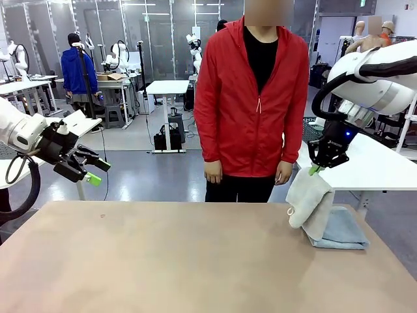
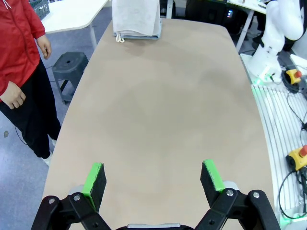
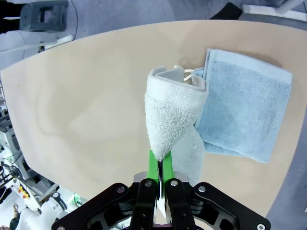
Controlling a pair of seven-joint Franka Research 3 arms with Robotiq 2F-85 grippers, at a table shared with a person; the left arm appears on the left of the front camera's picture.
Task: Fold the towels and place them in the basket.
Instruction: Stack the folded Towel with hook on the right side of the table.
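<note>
A cream-white towel (image 1: pixel 309 203) hangs folded from my right gripper (image 1: pixel 316 169), which is shut on its upper edge above the table's right side. In the right wrist view the cream towel (image 3: pixel 170 117) droops from the closed green fingertips (image 3: pixel 152 165). Its lower end touches a folded pale blue towel (image 1: pixel 342 229) lying flat near the table's right edge, also seen as the blue towel (image 3: pixel 244 112). My left gripper (image 1: pixel 91 171) hovers open above the table's left end, with nothing between its green pads (image 2: pixel 96 178). Far off lie both towels (image 2: pixel 136 19). The basket is partly in view.
A person in a red jacket (image 1: pixel 251 98) stands at the far side of the table, hands hanging down. A grey stool (image 2: pixel 69 67) stands on the floor beside the table. The tan tabletop (image 1: pixel 163 261) stretches bare across the middle and left.
</note>
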